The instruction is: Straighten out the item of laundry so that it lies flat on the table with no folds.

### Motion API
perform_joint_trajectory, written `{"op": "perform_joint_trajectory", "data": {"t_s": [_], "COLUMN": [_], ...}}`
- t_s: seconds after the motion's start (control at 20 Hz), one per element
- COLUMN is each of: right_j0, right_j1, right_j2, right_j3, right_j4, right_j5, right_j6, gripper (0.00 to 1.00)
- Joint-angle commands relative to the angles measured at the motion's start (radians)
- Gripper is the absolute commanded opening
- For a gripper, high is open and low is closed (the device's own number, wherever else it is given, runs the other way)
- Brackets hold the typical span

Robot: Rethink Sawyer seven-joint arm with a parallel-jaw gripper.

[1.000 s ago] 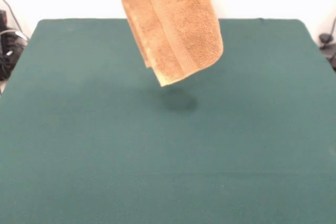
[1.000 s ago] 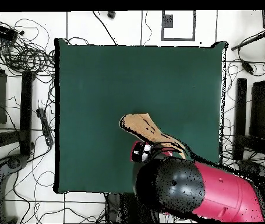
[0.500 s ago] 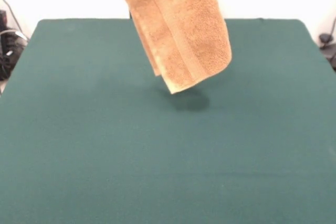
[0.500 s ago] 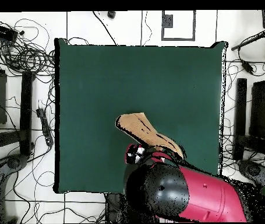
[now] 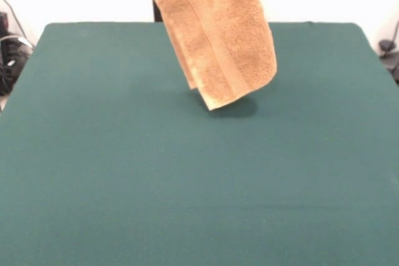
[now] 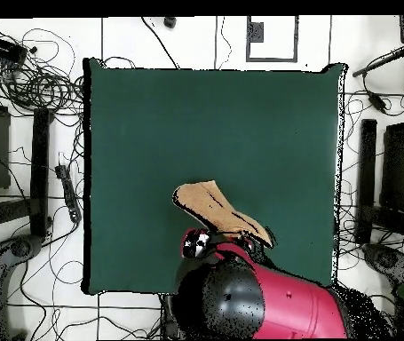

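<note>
towel [image 5: 215, 35] hanging folded, lifted | table [image 5: 93, 172] | end effector probably hidden

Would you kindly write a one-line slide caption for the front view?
Golden-tan terry towel hanging folded from above, its lowest corner just over its shadow on the green table.

One camera sits low across the surface [image 5: 124, 185], looking along the green cloth toward a white wall, close enough that the near edge and both near corners fall outside the frame. The other looks straight down from high up, taking in the whole surface [image 6: 214, 124] and the cabled floor [image 6: 27, 80] around it. Both share the green top and the hanging towel [image 5: 212, 35].
</note>
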Motion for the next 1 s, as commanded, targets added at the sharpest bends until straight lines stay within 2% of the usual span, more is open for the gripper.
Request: {"op": "perform_joint_trajectory", "data": {"t_s": [0.05,0.55,0.8,1.0], "right_j0": [0.061,0.117,0.185,0.180], "right_j1": [0.055,0.058,0.099,0.137], "right_j2": [-0.001,-0.025,-0.058,-0.039], "right_j3": [0.132,0.166,0.111,0.112], "right_j4": [0.049,0.071,0.046,0.100], "right_j5": [-0.098,-0.169,-0.117,-0.080], "right_j6": [0.215,0.254,0.324,0.285], "gripper": [0.00,0.00,0.00,0.00]}}
